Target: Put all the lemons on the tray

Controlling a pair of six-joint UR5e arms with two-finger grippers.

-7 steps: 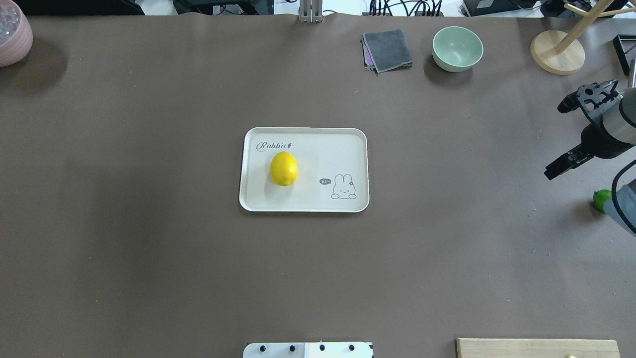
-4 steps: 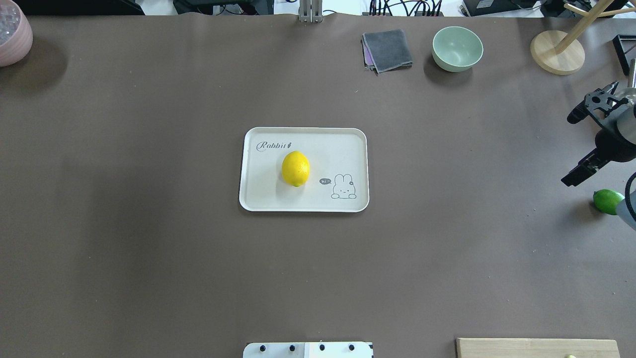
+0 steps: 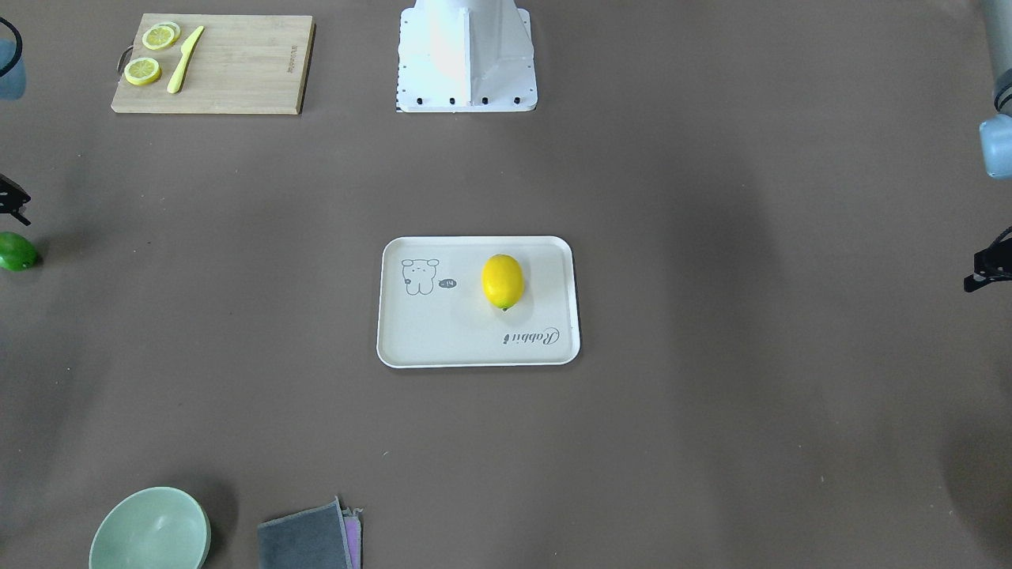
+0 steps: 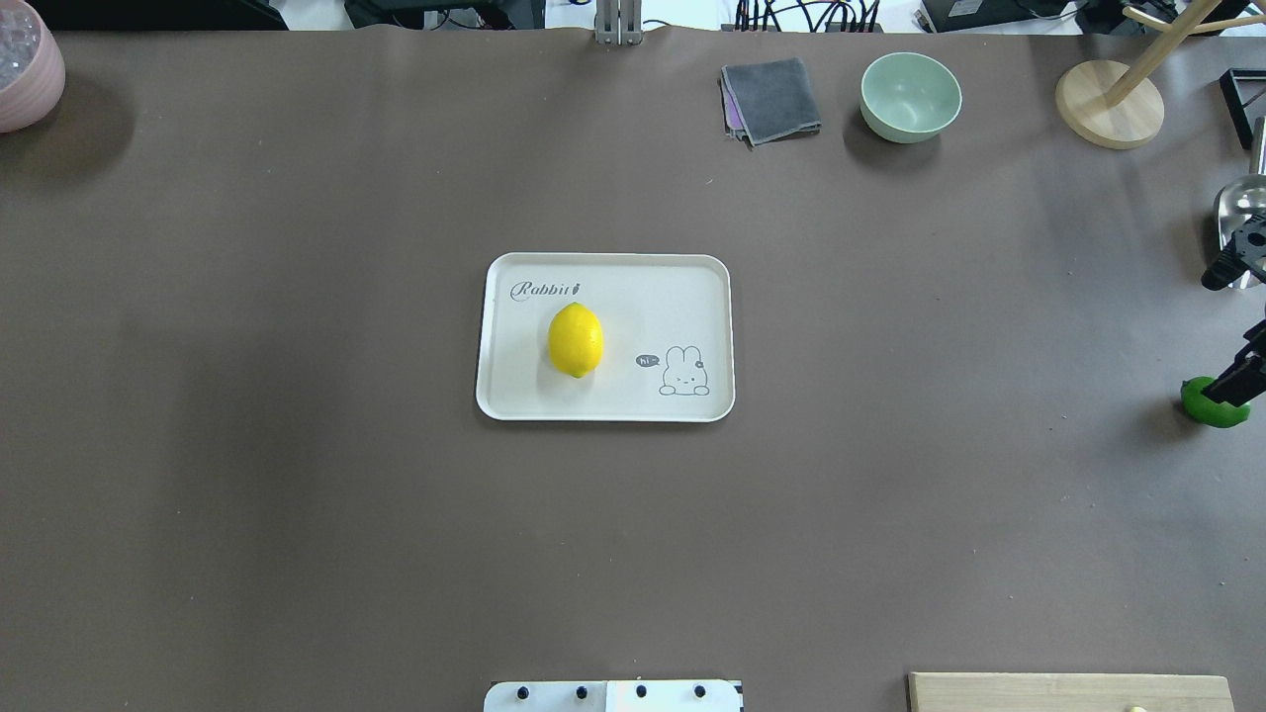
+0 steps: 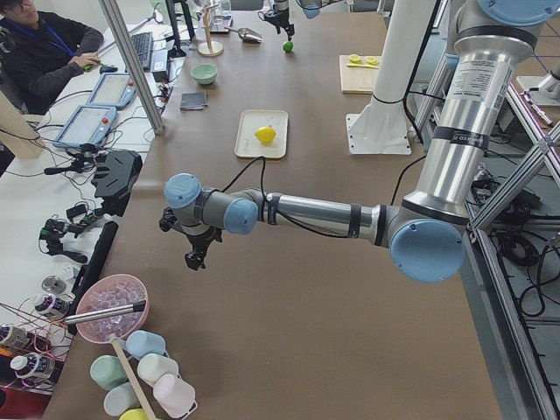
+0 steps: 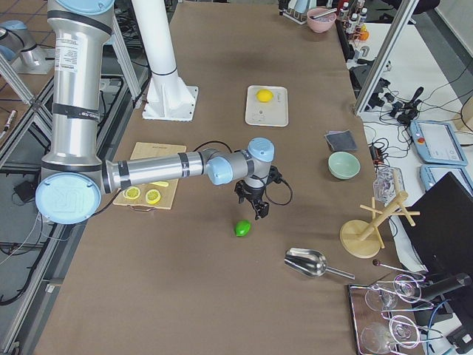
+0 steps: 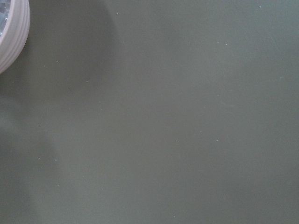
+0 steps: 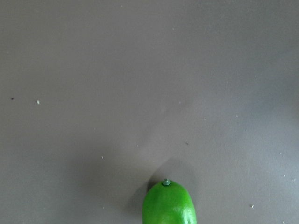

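Note:
The yellow lemon point(image 4: 576, 339) lies on the off-white tray point(image 4: 643, 297) at the table's middle, left of the rabbit drawing; it also shows in the front view point(image 3: 503, 280). The green lemon point(image 4: 1209, 407) lies on the bare table at the far right edge, and shows low in the right wrist view point(image 8: 169, 205). My right gripper point(image 4: 1211, 338) is open and empty, hovering just above and beside the green lemon, apart from it point(image 6: 242, 228). My left gripper point(image 5: 194, 245) hangs over the table's far left end; it is open.
A green bowl point(image 4: 910, 96), a grey cloth point(image 4: 771, 99) and a wooden stand point(image 4: 1108, 104) sit at the back right. A metal scoop point(image 6: 307, 260) lies near the green lemon. A bamboo board point(image 3: 237, 63) holds lemon slices. A pink bowl point(image 4: 25, 69) is back left.
My right gripper has moved right and toward the green lemon, now partly out of the overhead view. The yellow lemon rocked right, then back left, on the tray.

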